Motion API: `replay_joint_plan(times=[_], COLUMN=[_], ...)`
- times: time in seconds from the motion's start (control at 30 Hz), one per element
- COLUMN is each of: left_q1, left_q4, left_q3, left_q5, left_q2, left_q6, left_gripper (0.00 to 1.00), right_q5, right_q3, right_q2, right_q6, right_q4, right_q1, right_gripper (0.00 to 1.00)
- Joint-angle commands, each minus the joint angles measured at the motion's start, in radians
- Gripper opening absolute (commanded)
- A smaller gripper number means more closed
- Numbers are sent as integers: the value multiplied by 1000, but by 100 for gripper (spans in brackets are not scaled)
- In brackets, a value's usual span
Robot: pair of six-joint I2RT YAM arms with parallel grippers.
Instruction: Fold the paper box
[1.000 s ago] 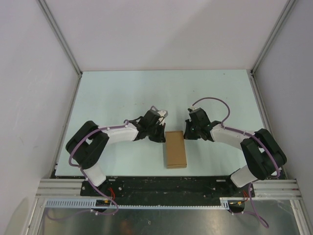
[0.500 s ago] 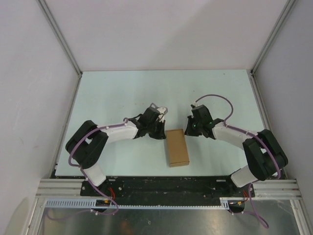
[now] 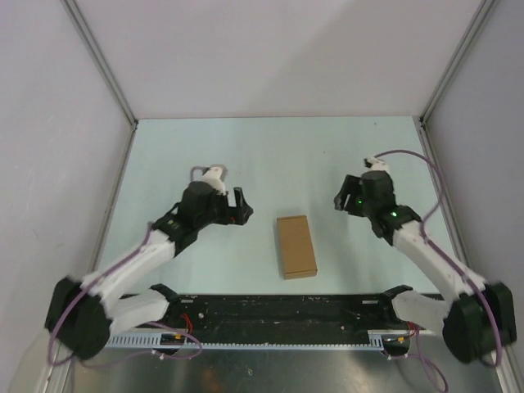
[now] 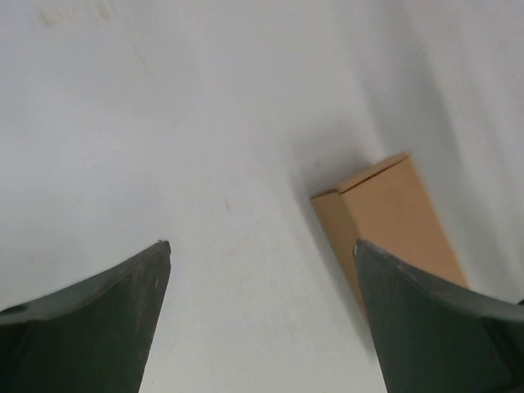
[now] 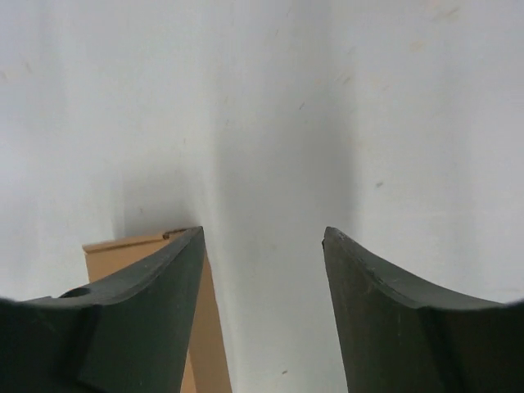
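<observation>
Folded shut as a small oblong carton and lying flat on the pale tabletop (image 3: 205,155): the paper box (image 3: 295,246), long side running near to far, placed centrally toward the near edge, between the two arms. To its left and slightly farther back: the left gripper (image 3: 241,206), fingers spread apart and grasping nothing, tips pointing right toward the box but not touching it. To its right and likewise farther back: the right gripper (image 3: 339,200), fingers also spread and empty, tips pointing left, clear of the box. Seen from the left wrist: the left gripper (image 4: 260,246) open over plain tabletop, the paper box (image 4: 393,221) off to one side, its end face and top visible, its lower part hidden behind one dark finger (image 4: 434,311). Seen from the right wrist: the right gripper (image 5: 262,231) open over plain tabletop, the paper box (image 5: 110,254) largely hidden behind one dark finger (image 5: 123,327), none of it lying in the gap between the fingers.
</observation>
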Motion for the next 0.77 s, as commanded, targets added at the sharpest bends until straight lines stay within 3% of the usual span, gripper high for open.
replay_joint_plan(times=[0.0, 0.03, 0.13, 0.17, 0.3, 0.43, 0.73], left_q1=[-3, -3, -3, -1, -3, -3, -3], left_q4=[17, 15, 3, -2, -5, -14, -71], left_q3=[-90, -101, -138, -150, -187, -184, -158], left_q5=[-118, -161, -262, -276, -350, -396, -427], left_q2=[-290, -328, -456, -508, -583, -610, -596], left_q6=[1, -5, 4, 7, -21, -27, -35], left_gripper=[100, 100, 100, 100, 100, 100, 99], right_q5=[43, 43, 98, 115, 126, 184, 230], right_q3=[-77, -125, -255, -287, -455, -524, -602], right_q2=[-215, -288, -406, -428, -508, -511, -318], right_q6=[-35, -32, -28, -35, -240, -284, -420], right_q4=[75, 128, 286, 344, 585, 711, 955], right_q1=[-91, -111, -116, -117, -114, -117, -140], right_gripper=[67, 69, 87, 99, 100, 100, 100])
